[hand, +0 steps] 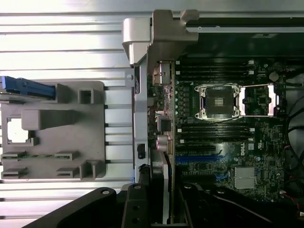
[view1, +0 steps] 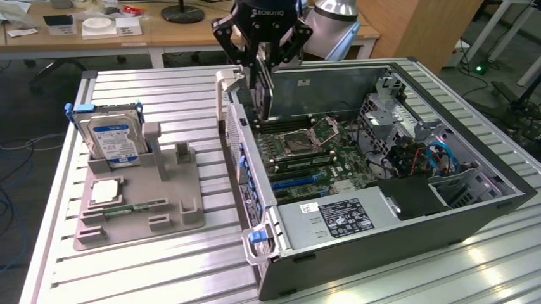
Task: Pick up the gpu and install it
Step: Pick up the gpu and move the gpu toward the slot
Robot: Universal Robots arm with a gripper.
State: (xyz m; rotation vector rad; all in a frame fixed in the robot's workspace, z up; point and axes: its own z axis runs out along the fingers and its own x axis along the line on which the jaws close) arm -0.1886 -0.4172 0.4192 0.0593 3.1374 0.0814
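The gpu (view1: 268, 95) hangs on edge as a thin dark card, its lower end just above the far part of the motherboard (view1: 325, 155) inside the open computer case (view1: 473, 158). My gripper (view1: 266, 63) is shut on its upper part. In the wrist view the card's edge (hand: 165, 190) runs between my black fingers (hand: 135, 206), over the case's rear wall beside the port cluster. The blue expansion slots (view1: 298, 180) lie nearer the power supply, apart from the card.
A grey fixture tray (view1: 169, 215) on the slatted table carries a silver hard drive with a blue label (view1: 114, 140), a processor chip (view1: 105, 190) and a green memory stick (view1: 133, 207). The power supply (view1: 338, 218), drive cage (view1: 397, 114) and cables (view1: 431, 158) crowd the case.
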